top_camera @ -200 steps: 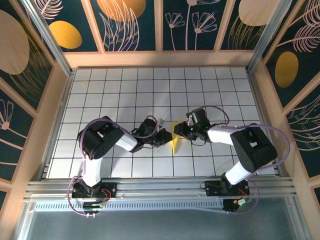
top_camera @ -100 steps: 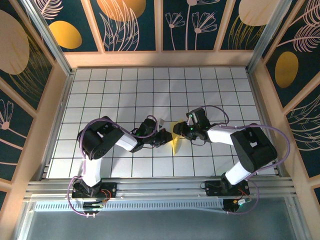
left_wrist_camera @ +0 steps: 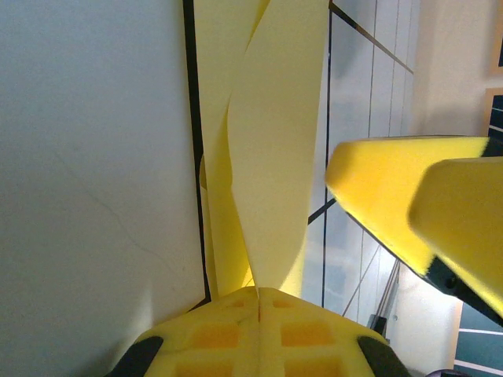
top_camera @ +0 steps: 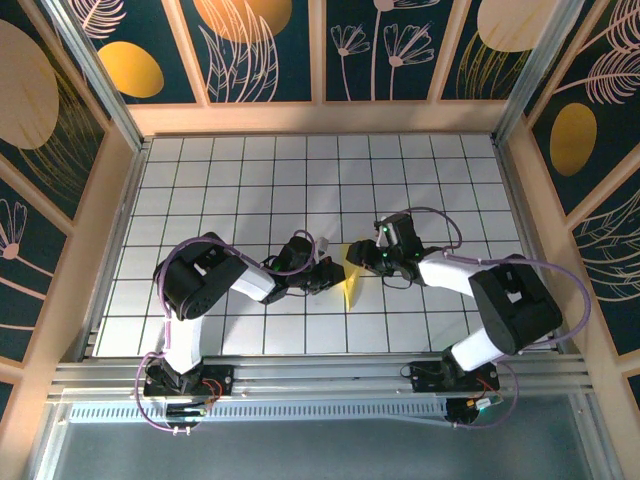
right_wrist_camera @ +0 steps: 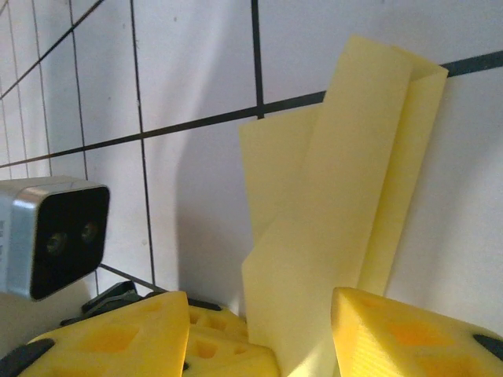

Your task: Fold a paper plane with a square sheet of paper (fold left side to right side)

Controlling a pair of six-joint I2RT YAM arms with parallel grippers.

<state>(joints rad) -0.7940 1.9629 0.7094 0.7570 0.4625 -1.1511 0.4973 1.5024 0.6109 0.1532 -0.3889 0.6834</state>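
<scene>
The yellow paper (top_camera: pixel 350 287) lies near the table's middle, folded into a narrow pointed shape with flaps standing up. My left gripper (top_camera: pixel 335 275) comes at it from the left. In the left wrist view the left gripper (left_wrist_camera: pixel 259 292) is shut on the paper's (left_wrist_camera: pixel 275 149) pointed end, pads pressed together. My right gripper (top_camera: pixel 363 259) meets the paper from the right. The right wrist view has the right gripper (right_wrist_camera: pixel 259 342) open, with a raised flap of the paper (right_wrist_camera: pixel 338 220) standing between its fingers (right_wrist_camera: pixel 409 330). The right gripper's yellow fingers (left_wrist_camera: pixel 393 192) show beside the paper.
The white gridded table (top_camera: pixel 240 190) is walled by wooden rails and painted panels (top_camera: pixel 260 50). The left arm's wrist camera (right_wrist_camera: pixel 55 236) sits close beside my right gripper. Both arms crowd the centre; open grid lies behind and to either side.
The right arm has shifted slightly, its wrist a touch farther back and right. The paper and the left arm hold the same place.
</scene>
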